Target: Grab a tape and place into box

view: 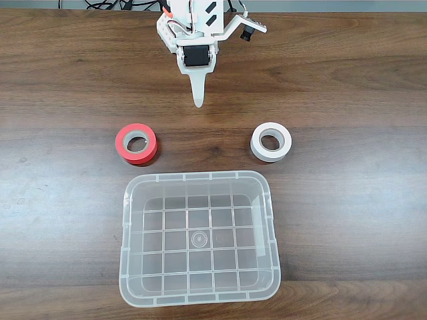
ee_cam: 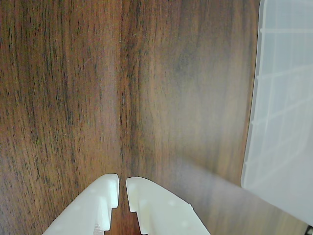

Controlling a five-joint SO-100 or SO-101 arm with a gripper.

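Note:
The tape [view: 136, 144], a red roll with a grey-beige core, lies flat on the wooden table left of centre in the fixed view. The box [view: 199, 238], a clear tub with a grid bottom, stands in front of it; its pale wall [ee_cam: 281, 107] fills the right side of the wrist view. My white gripper [view: 197, 100] hangs near the table's back edge, above and to the right of the red roll and well apart from it. In the wrist view the gripper [ee_cam: 122, 183] is shut, its tips almost touching with nothing between them.
A white tape roll [view: 271, 142] lies flat to the right of the red one, behind the tub's right corner. Bare wooden table [view: 60, 220] stretches on both sides of the tub. Cables run along the back edge.

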